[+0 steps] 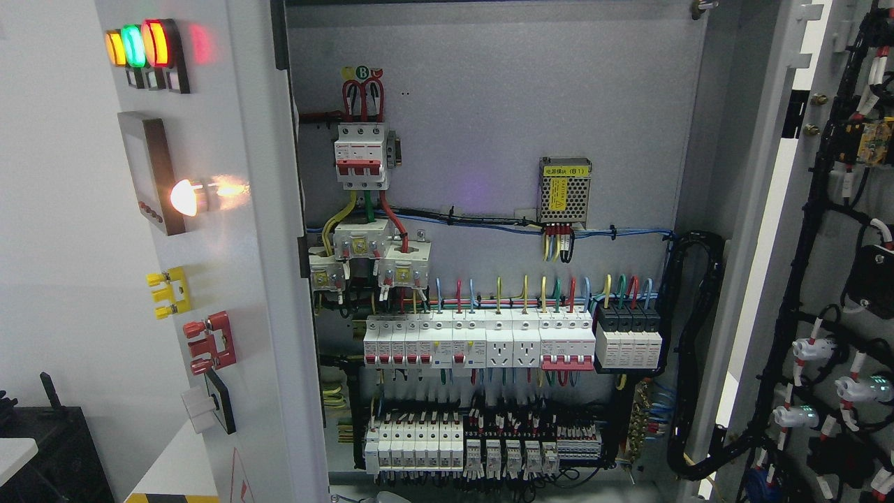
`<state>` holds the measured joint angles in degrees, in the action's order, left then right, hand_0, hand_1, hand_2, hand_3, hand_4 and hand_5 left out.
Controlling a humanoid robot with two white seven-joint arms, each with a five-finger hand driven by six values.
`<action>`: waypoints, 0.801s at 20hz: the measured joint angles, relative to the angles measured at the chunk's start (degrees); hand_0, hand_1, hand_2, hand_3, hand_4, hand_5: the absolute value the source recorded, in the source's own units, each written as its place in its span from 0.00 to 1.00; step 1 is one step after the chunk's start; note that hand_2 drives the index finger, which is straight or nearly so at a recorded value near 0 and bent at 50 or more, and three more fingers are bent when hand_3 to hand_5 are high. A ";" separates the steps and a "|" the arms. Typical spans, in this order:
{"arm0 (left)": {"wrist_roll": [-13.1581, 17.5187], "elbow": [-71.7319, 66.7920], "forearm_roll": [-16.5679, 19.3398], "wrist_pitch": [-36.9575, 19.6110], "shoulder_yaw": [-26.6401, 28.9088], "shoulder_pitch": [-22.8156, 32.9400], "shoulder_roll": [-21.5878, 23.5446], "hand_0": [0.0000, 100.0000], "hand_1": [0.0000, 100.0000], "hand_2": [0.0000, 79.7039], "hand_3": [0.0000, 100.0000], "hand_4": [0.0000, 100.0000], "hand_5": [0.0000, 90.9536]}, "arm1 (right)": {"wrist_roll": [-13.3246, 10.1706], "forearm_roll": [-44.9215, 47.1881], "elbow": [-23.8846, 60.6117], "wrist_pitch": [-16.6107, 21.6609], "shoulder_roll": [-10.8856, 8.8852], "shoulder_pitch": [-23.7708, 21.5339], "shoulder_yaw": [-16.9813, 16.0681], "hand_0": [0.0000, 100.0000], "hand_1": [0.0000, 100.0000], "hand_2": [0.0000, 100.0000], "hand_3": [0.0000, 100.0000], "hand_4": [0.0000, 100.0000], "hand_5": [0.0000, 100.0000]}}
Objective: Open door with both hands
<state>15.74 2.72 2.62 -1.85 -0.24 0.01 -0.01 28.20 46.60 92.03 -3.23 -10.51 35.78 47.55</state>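
Setting: grey electrical cabinet (489,91) fills the head view, a white wall at the left.
Left door: the left door (209,279) is swung out, seen near edge-on, lamps (136,45) and switches on its face.
Right door: the right door (824,293) stands wide open at the right, its wired inner face showing.
Long axis: both doors run upright, top to bottom.
Inside: rows of breakers (475,342) lie fully exposed between the doors.
Hands: neither hand shows, so I cannot tell the fingers' state or which is nearer.
Progress: the opening looks done.
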 measured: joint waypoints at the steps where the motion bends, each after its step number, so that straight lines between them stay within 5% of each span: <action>1: 0.00 0.00 0.00 0.04 0.02 0.00 0.00 0.00 0.00 0.00 0.00 0.04 0.00 | 0.00 0.00 0.05 0.00 0.01 0.00 0.13 0.00 0.00 0.00 0.00 0.00 0.00; 16: 0.00 0.02 -0.03 0.09 0.18 -0.01 0.01 0.00 0.00 0.00 0.00 0.04 0.00 | 0.16 -0.08 0.94 0.04 0.04 0.14 1.81 0.00 0.00 0.00 0.00 0.00 0.00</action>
<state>15.74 2.74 2.59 -1.76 -0.06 0.00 0.00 28.36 46.52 92.97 -3.19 -10.48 35.92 49.37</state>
